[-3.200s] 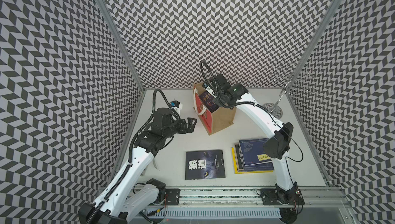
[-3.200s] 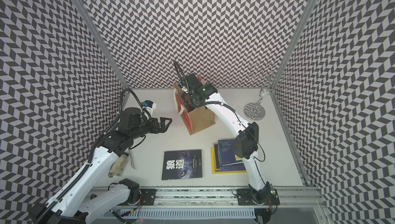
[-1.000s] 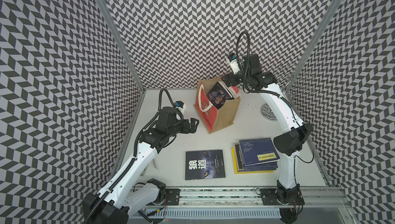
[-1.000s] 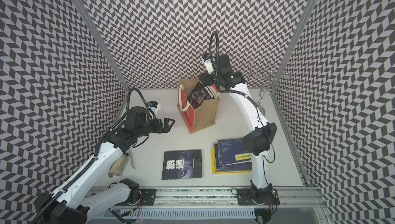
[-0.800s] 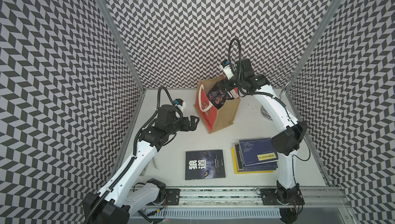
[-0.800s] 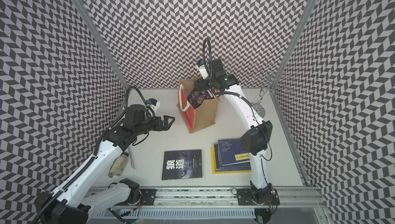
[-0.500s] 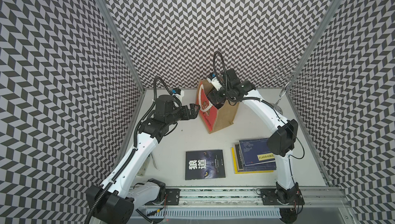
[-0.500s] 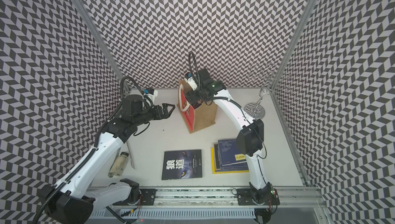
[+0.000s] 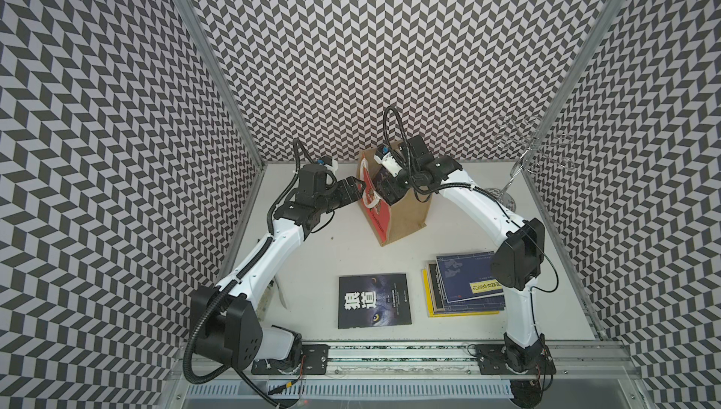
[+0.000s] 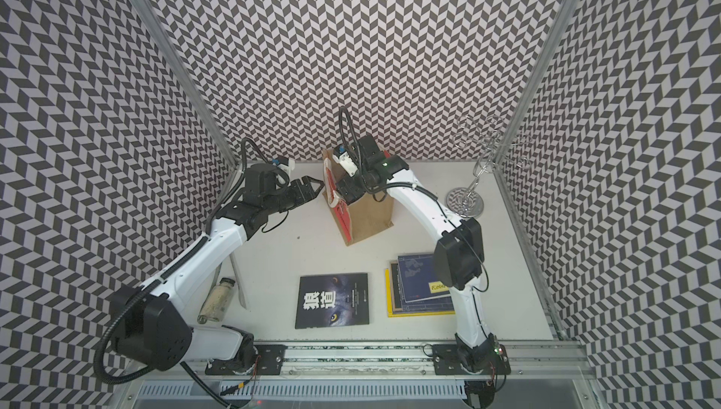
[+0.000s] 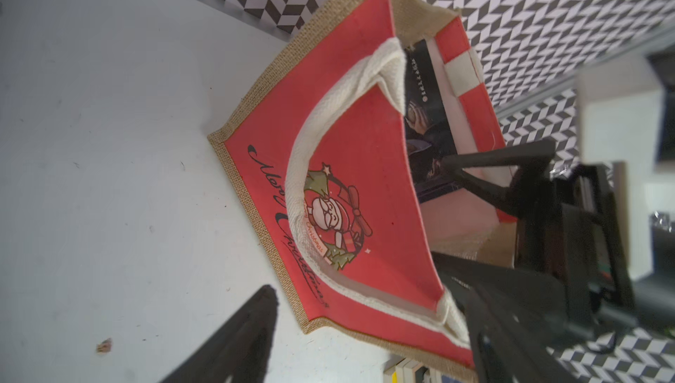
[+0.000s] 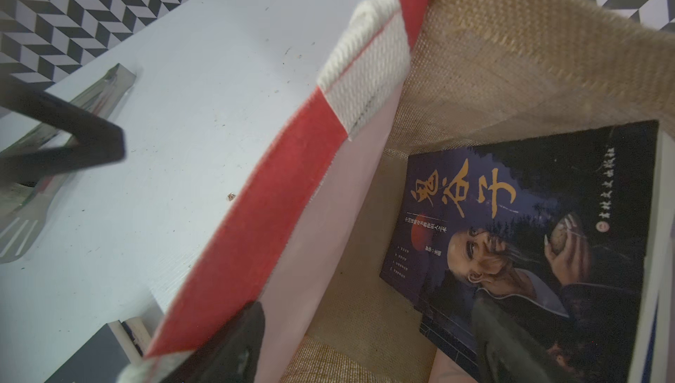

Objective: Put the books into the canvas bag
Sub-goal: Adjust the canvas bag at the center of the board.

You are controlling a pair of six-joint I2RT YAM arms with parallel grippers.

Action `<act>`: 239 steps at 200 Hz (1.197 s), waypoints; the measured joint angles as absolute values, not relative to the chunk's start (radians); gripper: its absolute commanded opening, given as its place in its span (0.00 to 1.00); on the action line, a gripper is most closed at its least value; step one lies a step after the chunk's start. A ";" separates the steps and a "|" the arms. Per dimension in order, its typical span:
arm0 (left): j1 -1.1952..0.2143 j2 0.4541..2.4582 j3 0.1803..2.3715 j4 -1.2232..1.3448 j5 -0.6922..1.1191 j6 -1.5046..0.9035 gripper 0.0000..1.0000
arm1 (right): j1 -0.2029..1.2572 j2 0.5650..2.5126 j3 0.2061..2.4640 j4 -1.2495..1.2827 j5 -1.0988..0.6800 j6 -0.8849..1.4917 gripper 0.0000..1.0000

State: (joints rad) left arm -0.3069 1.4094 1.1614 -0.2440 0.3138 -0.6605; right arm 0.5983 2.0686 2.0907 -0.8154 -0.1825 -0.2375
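The canvas bag (image 9: 405, 216) (image 10: 370, 214) stands upright at the back of the table, its red "Merry Christmas" face (image 11: 328, 165) towards my left arm. My left gripper (image 9: 357, 189) (image 10: 314, 185) (image 11: 358, 286) is open, with its jaws astride that red wall near the white handle. My right gripper (image 9: 387, 189) (image 12: 365, 311) is open inside the bag's mouth and holds nothing. A dark book (image 12: 529, 246) (image 11: 427, 118) leans inside the bag. On the table lie the black wolf-eye book (image 9: 374, 301) (image 10: 332, 299) and a stack of navy books (image 9: 464, 288) (image 10: 419, 290).
A wire stand (image 9: 522, 161) (image 10: 468, 196) rises at the back right corner. Metal tongs (image 10: 238, 282) (image 12: 36, 187) and a small bottle (image 10: 216, 299) lie by the left wall. Patterned walls close in three sides.
My right gripper has come down from above the bag's far side into its mouth. My left arm has reached over to the bag's red face, and its jaws have narrowed.
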 measured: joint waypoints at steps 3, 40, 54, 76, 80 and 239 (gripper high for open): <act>-0.307 1.418 1.161 -0.237 0.318 -0.669 0.72 | 0.598 2.069 2.091 -0.813 -0.185 -0.239 0.89; -0.308 1.448 1.147 -0.175 0.341 -0.714 0.73 | 0.598 2.069 2.092 -0.809 -0.207 -0.246 0.89; -0.308 1.446 1.147 -0.160 0.342 -0.720 0.73 | 0.598 2.069 2.096 -0.809 -0.216 -0.247 0.89; -0.308 1.445 1.147 -0.156 0.347 -0.719 0.72 | 0.598 2.070 2.121 -0.815 -0.236 -0.248 0.89; -0.308 1.446 1.147 -0.157 0.348 -0.719 0.72 | 0.598 2.071 2.130 -0.818 -0.239 -0.249 0.89; -0.313 1.478 1.185 -0.153 0.373 -0.698 0.84 | 0.602 2.119 2.268 -0.925 -0.288 -0.286 0.87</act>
